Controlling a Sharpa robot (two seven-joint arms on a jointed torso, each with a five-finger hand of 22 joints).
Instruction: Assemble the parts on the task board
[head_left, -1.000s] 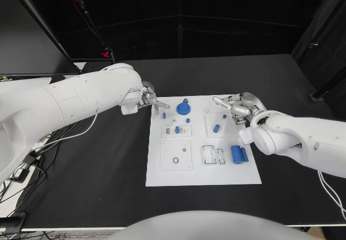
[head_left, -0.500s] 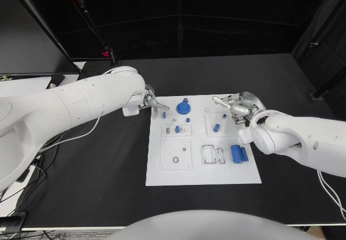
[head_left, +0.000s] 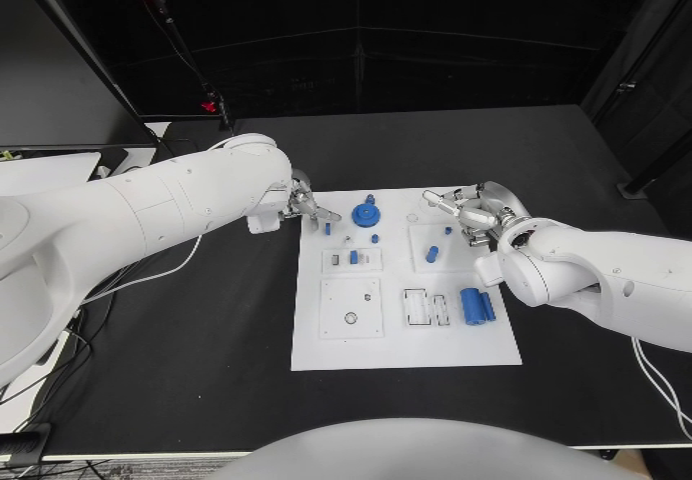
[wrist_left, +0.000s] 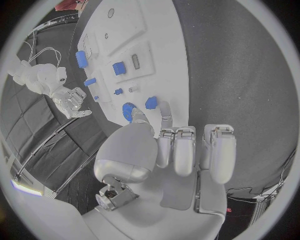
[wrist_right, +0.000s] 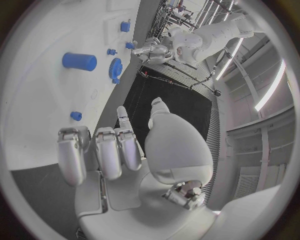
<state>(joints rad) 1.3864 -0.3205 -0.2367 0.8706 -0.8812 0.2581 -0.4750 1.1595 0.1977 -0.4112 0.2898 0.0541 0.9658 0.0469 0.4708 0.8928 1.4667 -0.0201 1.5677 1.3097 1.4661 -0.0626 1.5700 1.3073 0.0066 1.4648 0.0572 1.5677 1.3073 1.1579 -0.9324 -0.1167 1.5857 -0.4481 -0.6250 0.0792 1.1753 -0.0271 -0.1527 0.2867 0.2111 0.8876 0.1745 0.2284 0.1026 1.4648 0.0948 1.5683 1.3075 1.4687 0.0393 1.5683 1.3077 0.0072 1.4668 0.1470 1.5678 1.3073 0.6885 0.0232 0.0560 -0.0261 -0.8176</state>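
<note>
Parts (head_left: 477, 306) lie scattered on the task board (head_left: 404, 350) mid-surface; small, light, rigid, likely slippery plastic, best pinched across the sides. Left robot hand (head_left: 304, 204) and right robot hand (head_left: 469, 212) hover empty, fingers apart.

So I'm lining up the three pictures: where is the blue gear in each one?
Head view: blue gear at the task board's far edge, beside the left hand.
Left wrist view: gear just beyond that hand's fingertips.
Right wrist view: gear near the board's edge.
Shared landmark: the board.
</note>
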